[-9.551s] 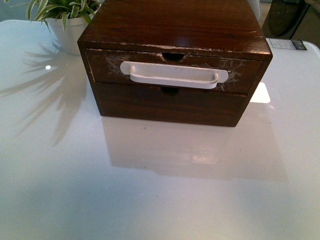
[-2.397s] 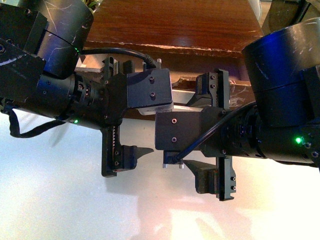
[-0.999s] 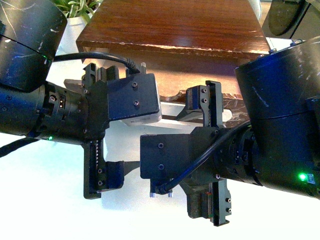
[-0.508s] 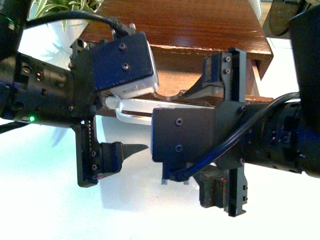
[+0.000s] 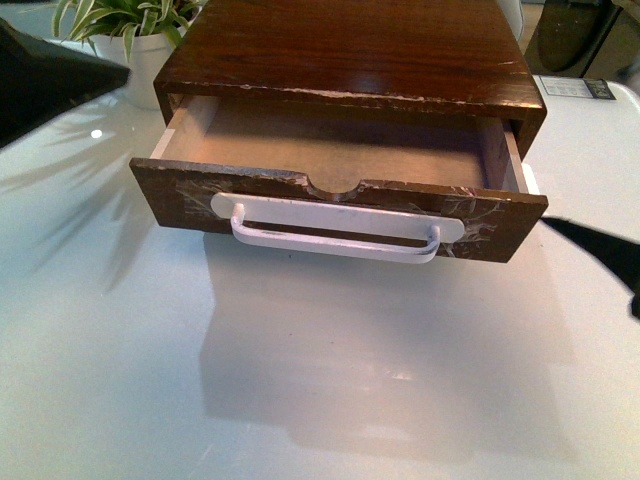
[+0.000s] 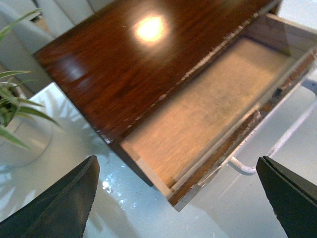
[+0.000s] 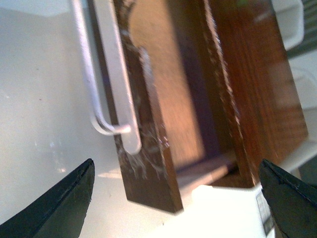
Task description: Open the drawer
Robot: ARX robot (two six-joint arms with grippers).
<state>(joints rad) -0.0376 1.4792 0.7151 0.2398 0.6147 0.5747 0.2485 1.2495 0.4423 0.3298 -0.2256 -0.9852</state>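
Note:
The drawer stands pulled out of the dark wooden cabinet, and its light tan inside shows with nothing in it. Its white bar handle runs across the scuffed front below the half-round notch. My left gripper is open above the drawer's corner, touching nothing. My right gripper is open near the other end of the drawer front, apart from the handle. In the front view only a dark piece of the left arm and a right finger show.
The cabinet stands on a glossy white table. A potted plant in a white pot sits at the cabinet's back left. A small printed card lies at the back right. The open drawer hides the cabinet's lower front.
Both arms, which filled the front view half a second ago, have drawn back to its edges. The drawer, shut at the start, now stands well out of the cabinet.

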